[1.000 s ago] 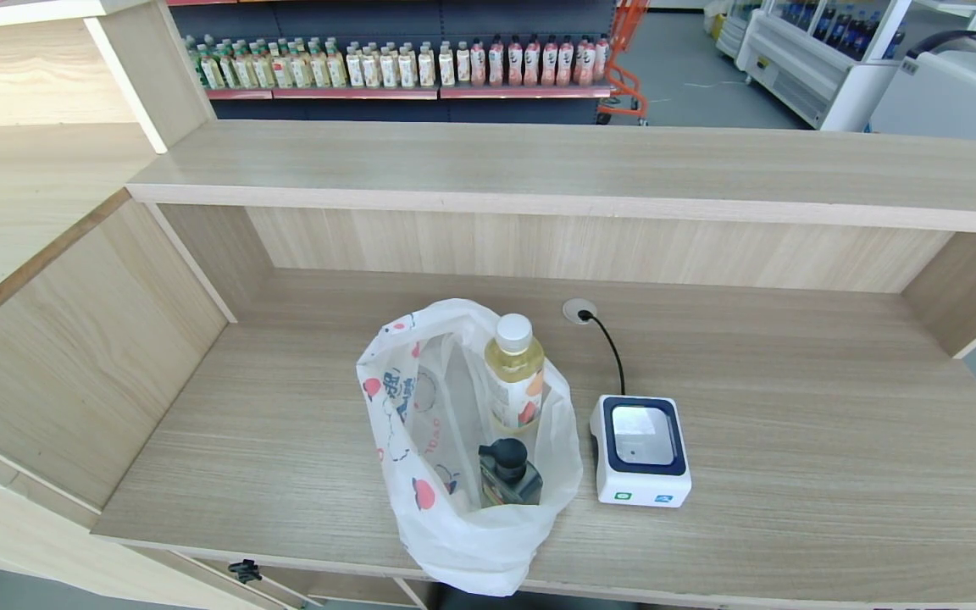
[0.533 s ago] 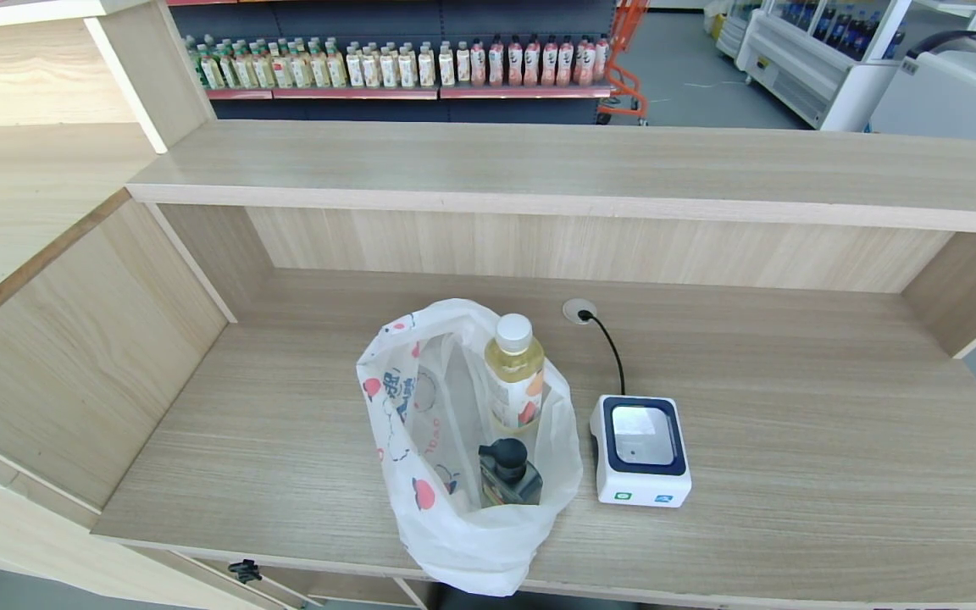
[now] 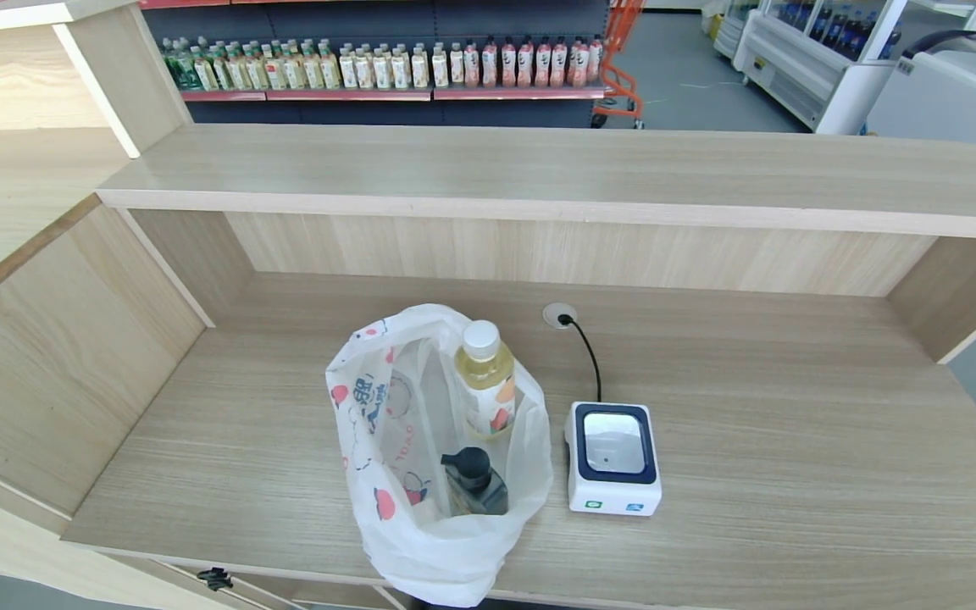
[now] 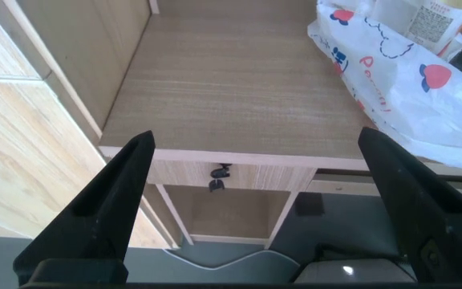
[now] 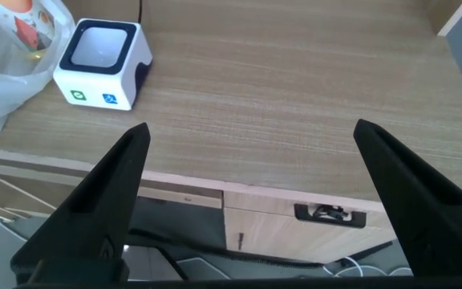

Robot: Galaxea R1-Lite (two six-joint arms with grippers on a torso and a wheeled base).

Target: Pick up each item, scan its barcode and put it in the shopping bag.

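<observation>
Left gripper (image 4: 257, 140): fingers wide apart, holding nothing, at the front edge of the table (image 4: 239, 88) near the shopping bag (image 4: 423, 104). Right gripper (image 5: 251, 132): equally wide, empty, touching nothing. The bag stands just beside the scanner (image 3: 612, 457), containing a yellow drink bottle (image 3: 485, 381) and a dark pump bottle (image 3: 473, 483).

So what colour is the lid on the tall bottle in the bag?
The lid on the tall bottle is white; the head view shows it best.

The left gripper (image 4: 257, 138) is formed of 2 matte black fingers (image 4: 103, 209), tapered to blunt tips; 2 identical plain black wedges are carried by the right gripper (image 5: 252, 127).
</observation>
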